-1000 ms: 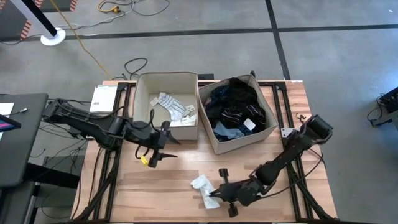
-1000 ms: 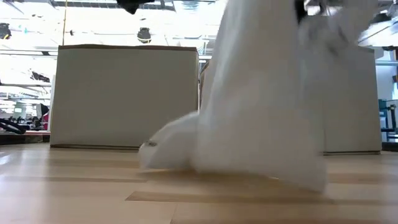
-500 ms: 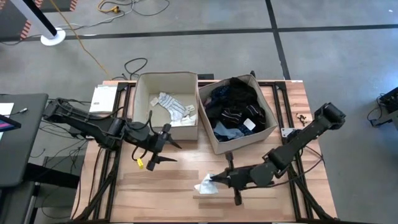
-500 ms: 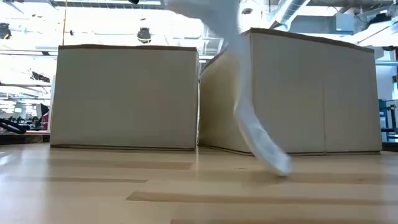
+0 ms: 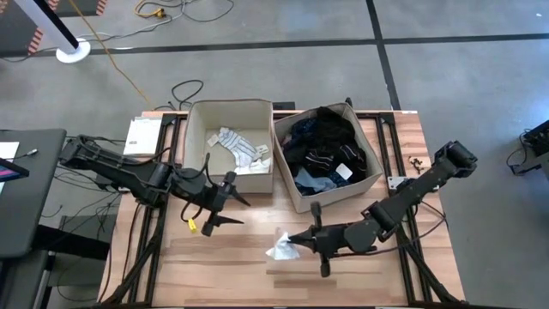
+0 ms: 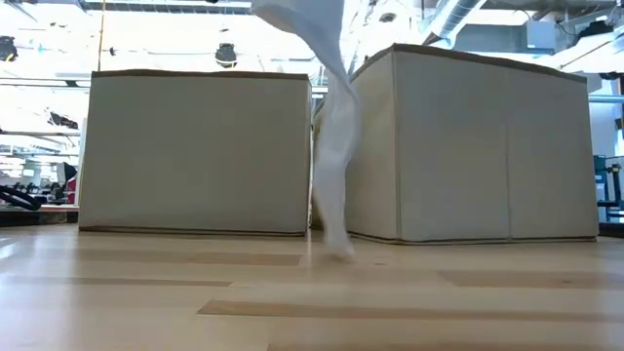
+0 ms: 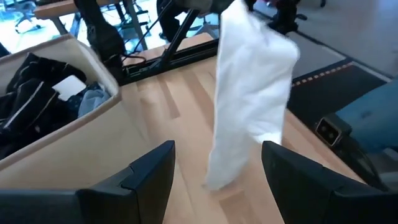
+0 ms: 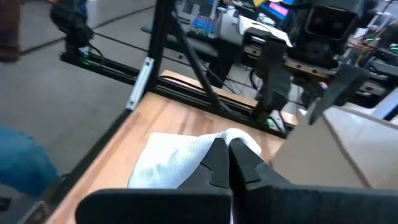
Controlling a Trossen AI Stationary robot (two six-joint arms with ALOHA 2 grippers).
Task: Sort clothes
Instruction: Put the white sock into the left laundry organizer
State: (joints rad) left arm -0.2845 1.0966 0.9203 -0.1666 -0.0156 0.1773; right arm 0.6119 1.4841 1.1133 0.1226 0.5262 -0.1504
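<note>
A white piece of cloth (image 5: 280, 250) hangs over the near middle of the table, with my right gripper (image 5: 297, 243) shut on it. In the low view it hangs long and narrow (image 6: 331, 146), its lower tip (image 6: 339, 252) close to the tabletop. I cannot tell whether the tip touches. My left gripper (image 5: 235, 207) is open and empty in front of the left bin (image 5: 196, 137), fingers pointing at the cloth (image 7: 249, 93). That bin holds light patterned pieces (image 5: 241, 148). The right bin (image 5: 290, 180) holds dark clothes (image 5: 324, 142). My right gripper pinches the white cloth's upper end (image 8: 205, 144) between its two shut fingers (image 8: 245, 163). The fingers lie nearly level and come from the table's right. The cloth hangs slack below them in one long fold.
The two beige bins (image 6: 195, 151) (image 6: 478, 146) stand side by side at the far middle. A white box (image 5: 142, 136) lies at the far left edge. Bare wood (image 5: 214, 257) lies along the near edge, with metal frame rails on both sides.
My right gripper has risen and gone a little toward the far edge, rolling its wrist and staying shut on the white cloth. The cloth, already held up with its lower part on or near the table a second ago, has been lifted and drawn out long. Its lower end has swung left in the low view.
</note>
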